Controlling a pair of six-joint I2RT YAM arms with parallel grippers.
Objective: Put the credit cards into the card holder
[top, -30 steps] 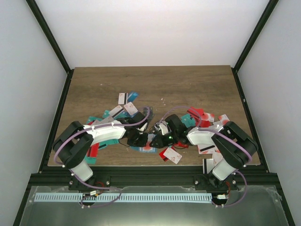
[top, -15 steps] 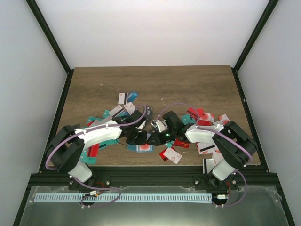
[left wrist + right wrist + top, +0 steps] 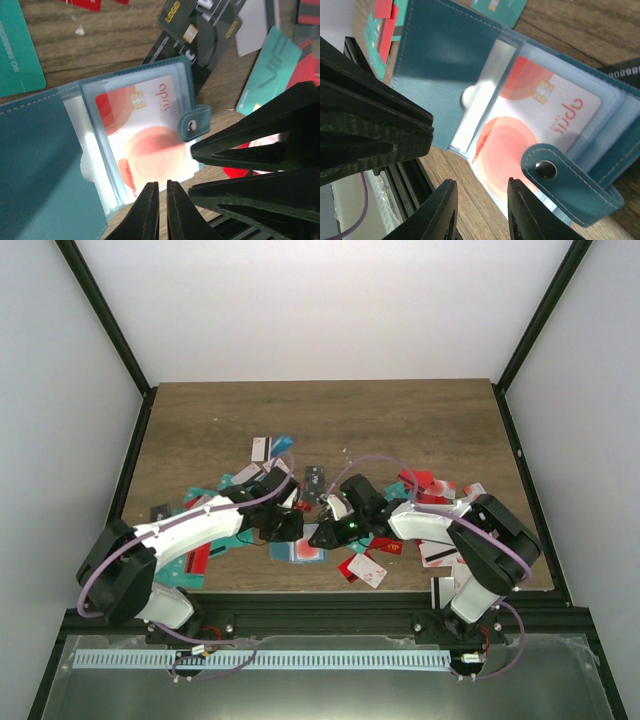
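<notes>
Left gripper (image 3: 161, 187) pressed together, right gripper (image 3: 481, 184) part-spread over the open card holder (image 3: 35, 165) — a clumsy nudge could drag the sleeved credit card (image 3: 150, 130) out.

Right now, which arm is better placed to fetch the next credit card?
Probably right: the right pincer stands open at the card holder, loose credit cards beside it; the left pincer is shut over the holder's sleeve.
</notes>
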